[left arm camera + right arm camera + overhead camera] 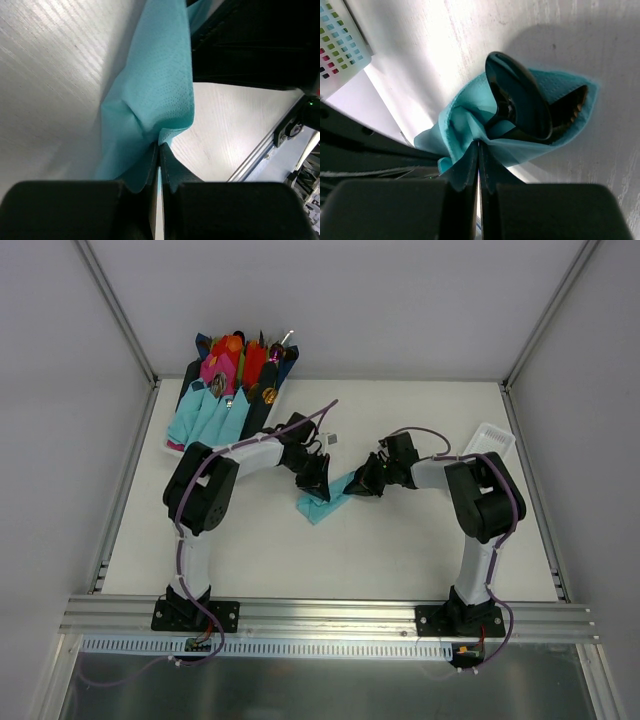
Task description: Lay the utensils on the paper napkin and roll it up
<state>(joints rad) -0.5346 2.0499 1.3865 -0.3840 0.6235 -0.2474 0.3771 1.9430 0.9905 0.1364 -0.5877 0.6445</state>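
Note:
The teal paper napkin (326,504) lies folded over at the table's middle, between both grippers. My left gripper (318,483) is shut on one edge of the napkin (155,95). My right gripper (362,482) is shut on the other end of the napkin (465,122). In the right wrist view the dark oval bowl of a spoon (520,102) and another dark utensil tip (570,107) stick out of the napkin's folds. The handles are hidden inside the paper.
A white tray (205,390) at the back left holds teal napkins (210,420) and red, pink and navy rolls (240,358). A white perforated basket (490,440) sits at the right edge. A small white part is mounted on the left gripper.

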